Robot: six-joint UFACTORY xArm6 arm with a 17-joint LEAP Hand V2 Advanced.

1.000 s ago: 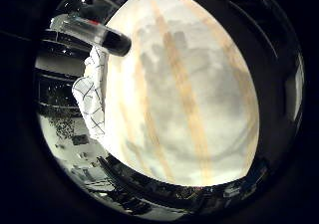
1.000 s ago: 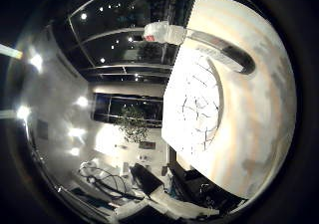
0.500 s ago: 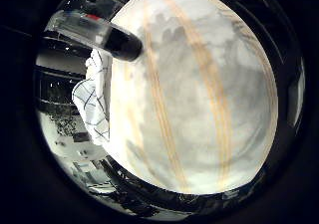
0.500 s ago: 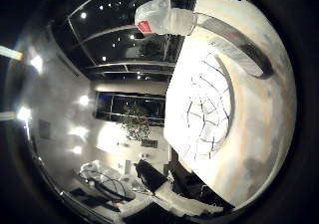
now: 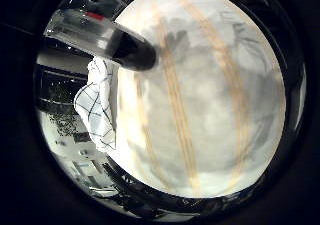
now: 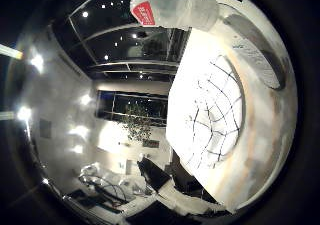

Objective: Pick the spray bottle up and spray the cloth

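The spray bottle [image 6: 170,7] has a white head with a red part and a greyish body. It rises from the pale wooden table [image 5: 200,105], beside the cloth. In the little finger side view its clear body with a red label [image 5: 88,23] ends in a dark base on the wood. The cloth [image 6: 212,120] is white with a thin dark grid and lies spread on the table. In the little finger side view it [image 5: 100,110] lies at the table's edge. My right hand is over the table, near the bottle. Its shadow falls on the wood.
The table has light stripes [image 5: 175,115] along its top. Beyond its edge is a dim room with ceiling lights [image 6: 38,60], a potted plant [image 6: 135,125] and clutter on the floor [image 6: 110,180].
The whole picture has shifted. The bottle and the cloth now fill more of each view, so the palm has come closer to them. The bottle and cloth have not moved.
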